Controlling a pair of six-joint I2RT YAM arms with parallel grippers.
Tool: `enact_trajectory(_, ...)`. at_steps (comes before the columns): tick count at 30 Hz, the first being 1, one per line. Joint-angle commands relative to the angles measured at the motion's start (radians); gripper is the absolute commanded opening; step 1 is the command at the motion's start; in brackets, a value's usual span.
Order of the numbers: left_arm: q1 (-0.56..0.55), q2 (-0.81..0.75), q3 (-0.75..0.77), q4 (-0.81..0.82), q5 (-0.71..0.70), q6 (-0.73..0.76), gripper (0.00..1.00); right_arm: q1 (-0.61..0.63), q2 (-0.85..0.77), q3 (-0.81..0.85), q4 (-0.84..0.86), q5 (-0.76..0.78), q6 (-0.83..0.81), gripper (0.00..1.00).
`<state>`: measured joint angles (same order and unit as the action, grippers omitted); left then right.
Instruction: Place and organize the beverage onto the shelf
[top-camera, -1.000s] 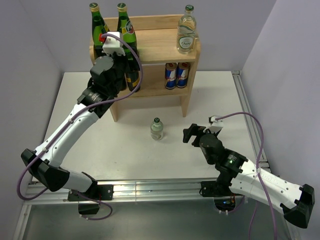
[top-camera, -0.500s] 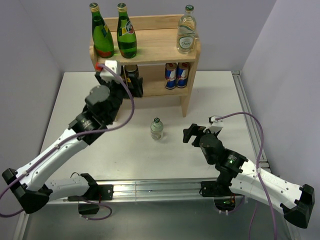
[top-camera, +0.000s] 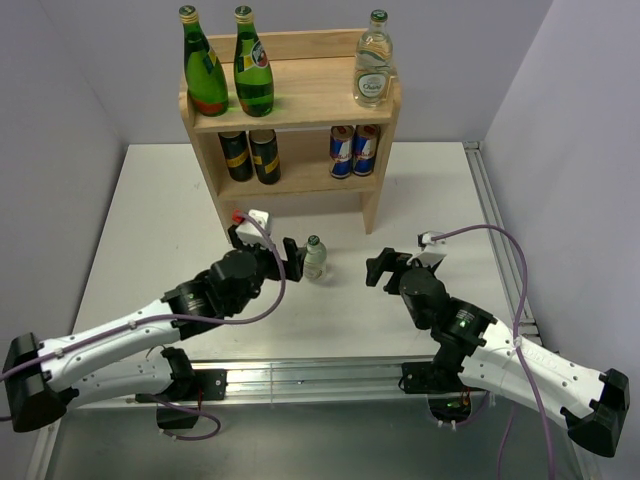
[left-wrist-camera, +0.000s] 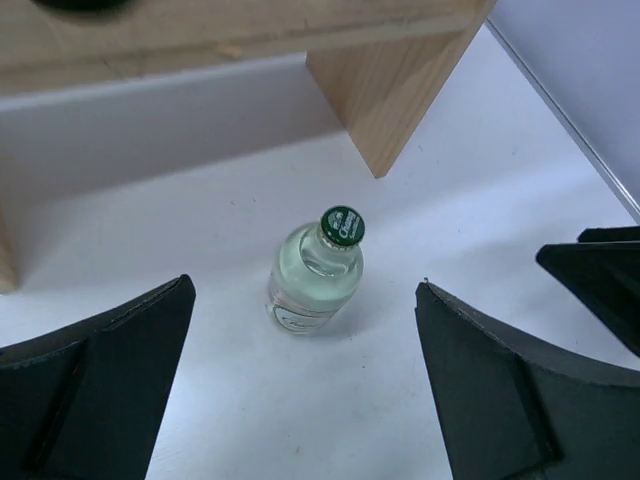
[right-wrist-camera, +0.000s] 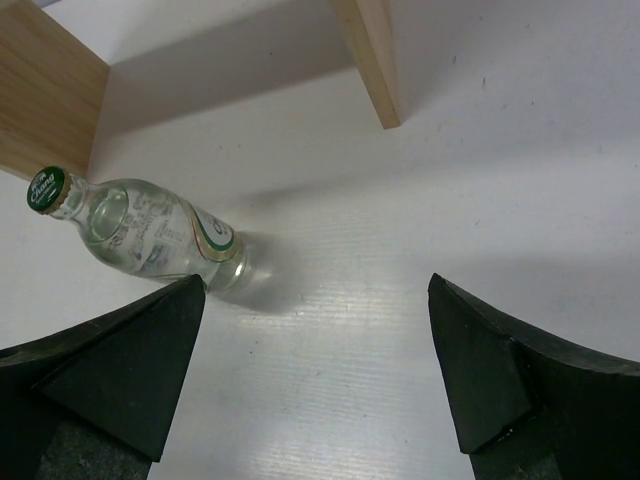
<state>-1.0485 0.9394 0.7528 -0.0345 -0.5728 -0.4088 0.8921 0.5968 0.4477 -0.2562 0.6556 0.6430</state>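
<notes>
The light-wood shelf (top-camera: 300, 100) stands at the back. Its top board carries two green bottles (top-camera: 228, 65) and a clear bottle (top-camera: 373, 65); its lower tier holds two dark cans (top-camera: 250, 155) and two other cans (top-camera: 354, 150). A small clear bottle with a green cap (top-camera: 314, 258) (left-wrist-camera: 315, 270) (right-wrist-camera: 140, 235) stands upright on the table in front of the shelf. My left gripper (top-camera: 272, 250) is open just left of that bottle, which lies beyond its fingers (left-wrist-camera: 110, 370). My right gripper (top-camera: 385, 266) (right-wrist-camera: 315, 300) is open to the bottle's right, with nothing between its jaws.
The shelf's right side panel (left-wrist-camera: 385, 90) (right-wrist-camera: 370, 60) reaches the table just behind the small bottle. A metal rail (top-camera: 495, 230) runs along the table's right edge. Grey walls close in the back and sides.
The left arm has pulled back from the shelf's lower tier, leaving a dark can there, and has come down, still well above the table, beside the small clear bottle. The right arm has not moved.
</notes>
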Motion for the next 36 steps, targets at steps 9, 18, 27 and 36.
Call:
enact_trajectory(9, -0.002, 0.274, -0.191, 0.455, 0.082, -0.096, 0.99, -0.004, -0.037, -0.015, -0.032, 0.015, 0.026, 1.0)
enact_trajectory(18, -0.002, 0.389, -0.205, 0.553, 0.091, -0.11, 0.99, -0.005, -0.017, -0.032, 0.006, -0.023, 0.023, 1.0)
enact_trajectory(27, -0.004, 0.099, -0.188, 0.32, 0.034, -0.098, 0.99, 0.019, 0.222, -0.026, 0.308, -0.303, -0.049, 1.0)
enact_trajectory(36, -0.004, -0.083, -0.196, 0.191, -0.056, -0.087, 0.99, 0.045, 0.458, 0.046, 0.463, -0.344, -0.043, 1.0)
